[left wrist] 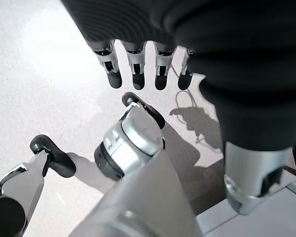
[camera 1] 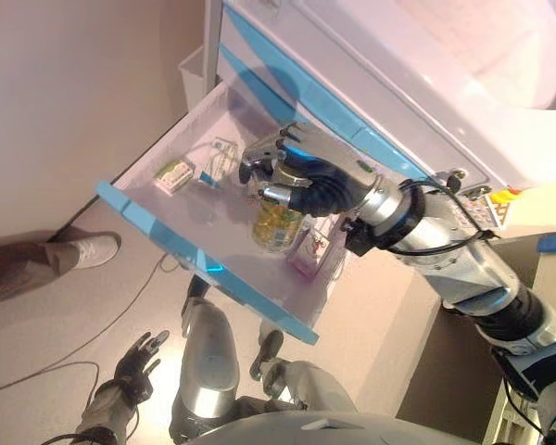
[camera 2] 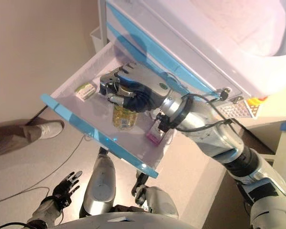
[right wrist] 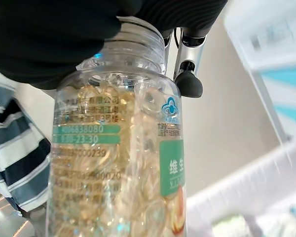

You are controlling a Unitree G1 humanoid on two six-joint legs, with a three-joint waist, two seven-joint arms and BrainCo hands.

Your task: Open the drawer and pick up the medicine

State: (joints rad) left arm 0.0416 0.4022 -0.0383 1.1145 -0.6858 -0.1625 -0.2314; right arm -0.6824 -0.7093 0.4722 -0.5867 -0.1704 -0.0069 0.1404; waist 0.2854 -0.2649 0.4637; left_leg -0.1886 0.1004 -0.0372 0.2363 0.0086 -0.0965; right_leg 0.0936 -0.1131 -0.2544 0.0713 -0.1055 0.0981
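Down low, the left hand (camera 1: 134,366) hangs by the floor (camera 1: 65,297) with straight fingers, holding nothing. Big and white, the cabinet (camera 1: 426,83) has its drawer (camera 1: 157,227) pulled wide open. Over the drawer, the right hand (camera 1: 301,171) is wrapped tight around the top of the medicine bottle (camera 1: 276,225), which is full of yellow pills. Lift it straight up and slowly, I think, so it misses the pink box (camera 1: 306,255) just beside it. Smallest is a green box (camera 1: 174,174), well apart.
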